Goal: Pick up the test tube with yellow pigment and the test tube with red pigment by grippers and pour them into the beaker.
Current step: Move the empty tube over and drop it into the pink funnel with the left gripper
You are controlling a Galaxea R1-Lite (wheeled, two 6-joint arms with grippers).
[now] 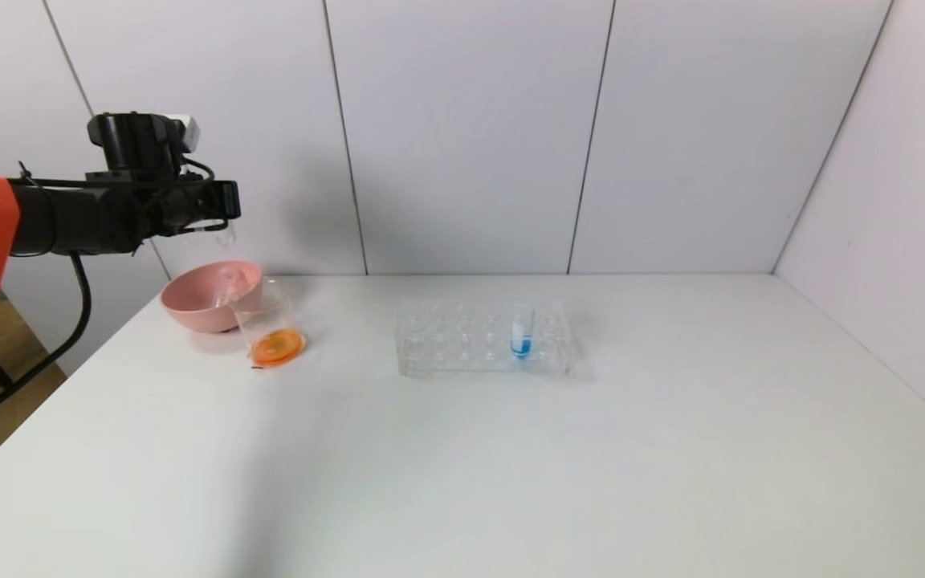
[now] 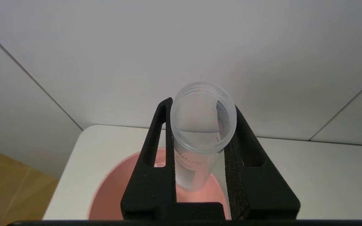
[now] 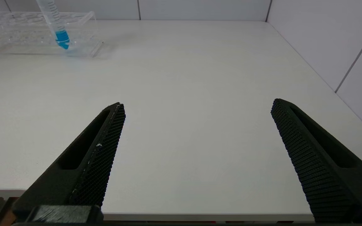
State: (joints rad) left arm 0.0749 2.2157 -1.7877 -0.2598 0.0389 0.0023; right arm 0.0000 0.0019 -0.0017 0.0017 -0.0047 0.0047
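**Empty tube held over the pink bowl**

Head view: left gripper (image 1: 218, 210) up above the pink bowl (image 1: 207, 295), beaker (image 1: 271, 325) with orange liquid just beside the bowl.

Left wrist: jaws pinching an empty clear test tube (image 2: 200, 135).

Right wrist: right gripper (image 3: 196, 110) jaws spread wide over the table (image 3: 200, 78)

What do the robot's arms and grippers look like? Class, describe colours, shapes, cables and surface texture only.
The left arm is black past an orange cover, with black cables and a small white box on top. The left gripper has two black tapered fingers with slot cut-outs. The right gripper matches it, with cross-hatched pads.
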